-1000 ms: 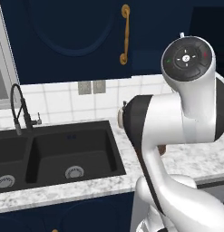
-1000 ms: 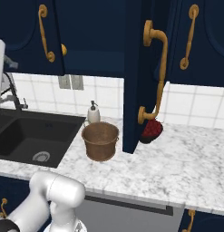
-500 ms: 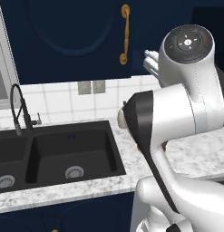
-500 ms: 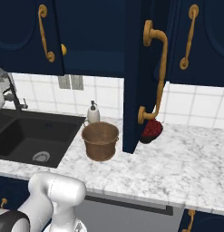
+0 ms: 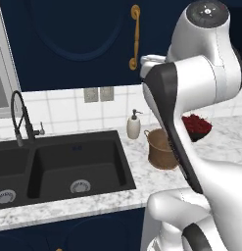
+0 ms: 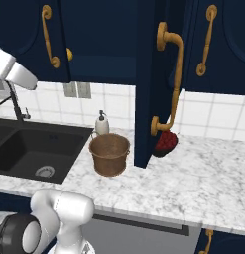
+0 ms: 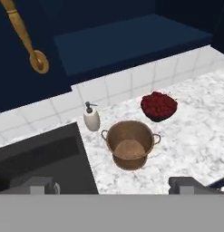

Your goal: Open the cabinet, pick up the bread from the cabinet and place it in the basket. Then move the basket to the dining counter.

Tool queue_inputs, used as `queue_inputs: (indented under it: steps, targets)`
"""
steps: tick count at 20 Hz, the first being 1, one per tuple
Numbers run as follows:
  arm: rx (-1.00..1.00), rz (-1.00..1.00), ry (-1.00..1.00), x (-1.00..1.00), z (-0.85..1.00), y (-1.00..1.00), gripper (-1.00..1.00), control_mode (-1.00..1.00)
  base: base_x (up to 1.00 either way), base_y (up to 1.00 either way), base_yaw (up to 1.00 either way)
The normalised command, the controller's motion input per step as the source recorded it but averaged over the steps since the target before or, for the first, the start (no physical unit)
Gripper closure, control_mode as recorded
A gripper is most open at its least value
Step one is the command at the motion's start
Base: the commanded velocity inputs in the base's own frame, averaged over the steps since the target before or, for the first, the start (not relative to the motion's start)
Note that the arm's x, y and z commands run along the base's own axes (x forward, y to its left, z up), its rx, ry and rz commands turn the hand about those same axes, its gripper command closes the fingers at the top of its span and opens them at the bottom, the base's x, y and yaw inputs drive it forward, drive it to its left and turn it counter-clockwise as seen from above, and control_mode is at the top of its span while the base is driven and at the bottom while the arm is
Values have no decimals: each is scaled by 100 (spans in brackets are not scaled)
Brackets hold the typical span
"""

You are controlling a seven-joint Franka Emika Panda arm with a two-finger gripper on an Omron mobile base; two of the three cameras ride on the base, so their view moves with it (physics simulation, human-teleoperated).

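**Ana:** Where is the basket?

**Ben:** The basket (image 6: 109, 154) sits on the counter (image 6: 203, 183), to the right of the sink (image 6: 30, 146). The soap (image 6: 101, 124) is just behind it. The bowl of red berries (image 6: 165, 143) is farther right, apart from it.

**Ana:** And the bread?

**Ben:** I cannot tell. The cabinet (image 7: 127, 41) is open above the basket, but its shelf looks dark.

**Ana:** What is the gripper doing?

**Ben:** The gripper (image 7: 112, 185) is wide open, with its two tips far apart. It holds nothing.

**Ana:** How will the things feel?

**Ben:** I think the bread is small, light and soft, so pinch it gently across its middle. The basket looks stiff and light, but it may tip. I would grab its rim or its thin handle.

**Ana:** Do the views differ?

**Ben:** Yes. The hand view looks down into the basket, and nothing is in it. The right base view sees the basket from the side. It also shows the door (image 6: 146, 84) swung out toward us. In the left base view, the arm covers part of the basket (image 5: 161, 149).
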Motion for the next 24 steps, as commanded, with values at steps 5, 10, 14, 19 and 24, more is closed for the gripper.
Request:
queue_inputs:
  steps: [5, 10, 14, 19, 24]
  targets:
    - [-15, 29, -7, 99, 1, 10, -100, -100, 0, 0, 0]
    - [-12, 19, -11, 92, 11, 42, -100, -100, 0, 0, 0]
    - [-5, 9, 0, 73, 35, 19, -100, -100, 0, 0, 0]
    - [-5, 0, 0, 45, 39, 0, -100, -100, 0, 0, 0]
    - [-3, 0, 0, 61, 2, 0, -100, -100, 0, 0, 0]
